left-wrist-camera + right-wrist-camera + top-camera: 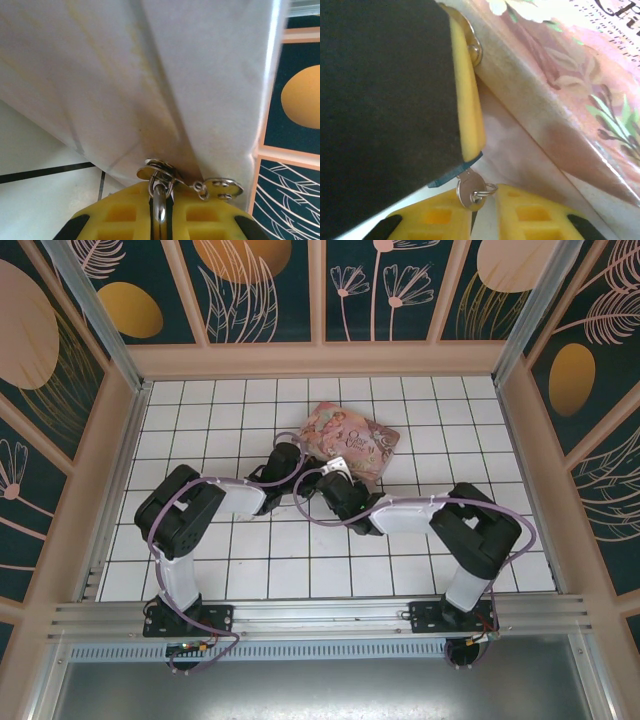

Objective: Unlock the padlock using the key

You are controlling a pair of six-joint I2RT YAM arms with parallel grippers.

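From above, both arms fold in to the near edge of the pink tin box, wrists almost touching, and the small hardware is too tiny to pick out there. The left wrist camera gives it up: the left fingers are pressed together on the padlock, whose silver shackle is threaded through the hasp at the bottom edge of the box wall.

The right wrist camera shows the other side. A bluish corner of the padlock pokes out under the left arm's yellow finger, and the key runs up into it, its small ring hanging off the head. The right fingers stand narrowly apart with the key's head at their tips. Whether they are actually pinching it, I cannot tell.

There is plenty of room on the white tiled surface, with open tiles left, right and in front of the box. The walls close in just behind the box.
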